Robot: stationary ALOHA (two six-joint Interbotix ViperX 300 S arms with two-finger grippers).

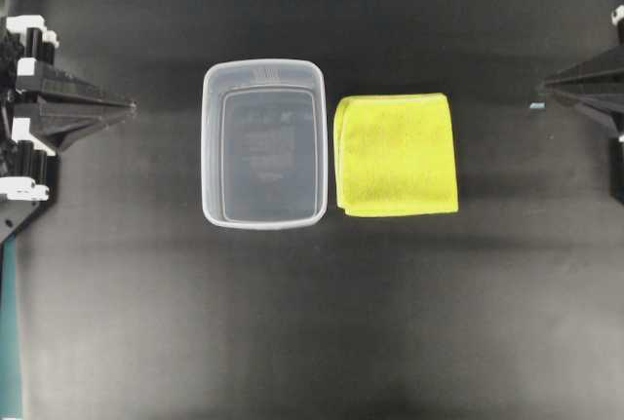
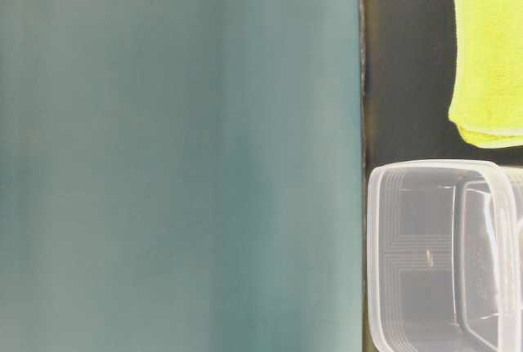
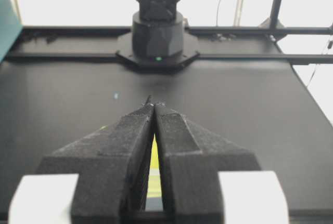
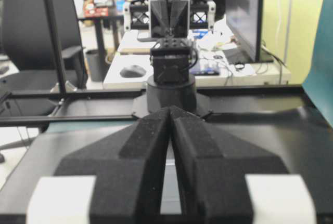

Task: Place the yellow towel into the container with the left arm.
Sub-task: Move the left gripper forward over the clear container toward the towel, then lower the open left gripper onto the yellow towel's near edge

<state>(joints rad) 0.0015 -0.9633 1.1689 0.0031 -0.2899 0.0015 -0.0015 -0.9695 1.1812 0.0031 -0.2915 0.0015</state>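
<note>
Black foam faces meet only at the tips on the left claw (image 3: 154, 110), clenched on nothing at the bench's (image 1: 312, 342) left edge; the right claw (image 4: 170, 110) is likewise clenched and empty opposite, both apparently parked. The container (image 1: 263, 143) sits mid-bench, open and empty, ready to receive. Just beside it, on the far side from the left claw, lies the yellow towel (image 1: 396, 154): folded square, fuzzy, flat.

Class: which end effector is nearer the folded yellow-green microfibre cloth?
Right. The right end effector sits just past the cloth; the left end effector lies beyond the clear plastic tub.
</note>
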